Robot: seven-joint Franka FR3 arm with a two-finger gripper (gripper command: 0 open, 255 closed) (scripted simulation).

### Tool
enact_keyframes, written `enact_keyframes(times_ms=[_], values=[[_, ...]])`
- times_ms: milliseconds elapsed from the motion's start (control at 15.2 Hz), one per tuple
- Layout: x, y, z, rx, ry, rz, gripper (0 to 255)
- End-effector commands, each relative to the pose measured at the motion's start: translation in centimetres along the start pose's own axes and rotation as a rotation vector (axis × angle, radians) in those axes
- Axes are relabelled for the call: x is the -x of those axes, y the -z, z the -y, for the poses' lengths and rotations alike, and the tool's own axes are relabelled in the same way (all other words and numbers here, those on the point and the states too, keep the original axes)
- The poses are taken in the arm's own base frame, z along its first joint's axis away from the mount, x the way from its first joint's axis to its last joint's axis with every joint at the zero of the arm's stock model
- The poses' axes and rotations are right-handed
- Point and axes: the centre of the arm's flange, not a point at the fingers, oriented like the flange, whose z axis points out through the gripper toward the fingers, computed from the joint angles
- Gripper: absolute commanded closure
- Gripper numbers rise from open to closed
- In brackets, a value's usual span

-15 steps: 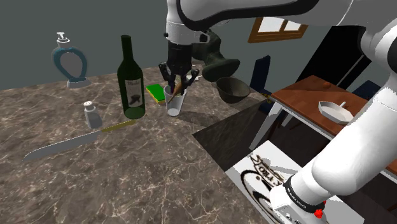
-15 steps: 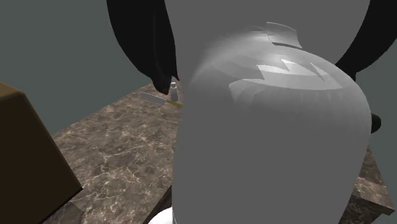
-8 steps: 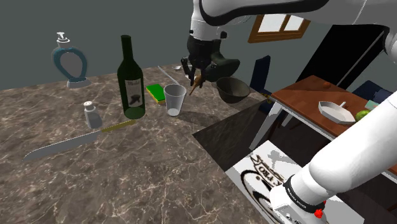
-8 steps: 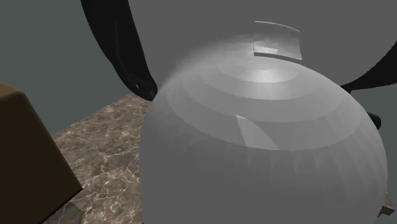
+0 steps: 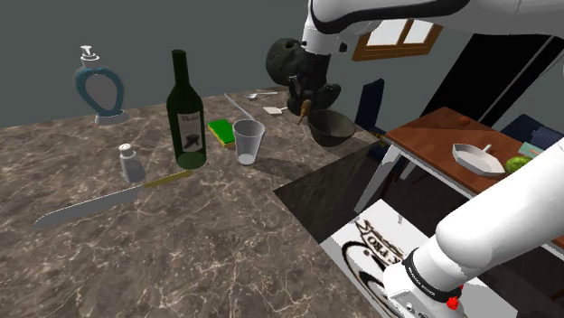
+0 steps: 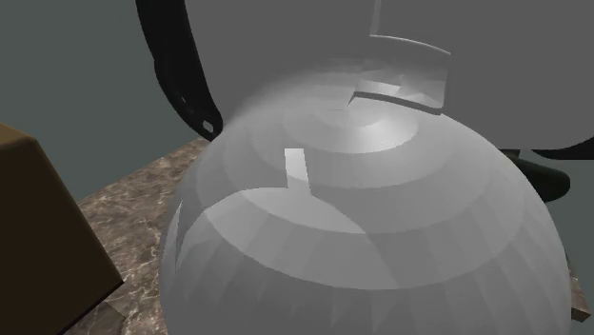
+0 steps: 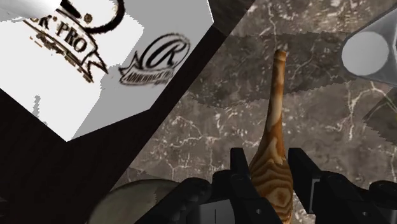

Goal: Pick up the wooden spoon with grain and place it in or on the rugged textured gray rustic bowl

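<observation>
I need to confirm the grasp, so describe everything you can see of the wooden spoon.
The wooden spoon is orange-brown with bold ringed grain. Its broad end sits clasped between the black fingers of the tool, and the slim handle tapers away to a small rounded tip. It hangs in the air over the marbled counter, touched by the fingers alone. In the shoulder view it points down close to the rim of the dark bowl.
</observation>
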Motion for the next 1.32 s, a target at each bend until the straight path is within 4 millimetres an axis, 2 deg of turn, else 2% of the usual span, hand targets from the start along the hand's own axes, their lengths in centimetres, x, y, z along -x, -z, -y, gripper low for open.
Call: enact_keyframes(times_ms=[0, 792, 1254], values=[[-2.3, 0.0, -1.7, 0.0, 0.001, 0.0, 255], [-15.5, 1.0, -11.0, 0.0, 0.001, 0.0, 255], [-15.9, -2.7, -10.7, 0.0, 0.001, 0.0, 255]])
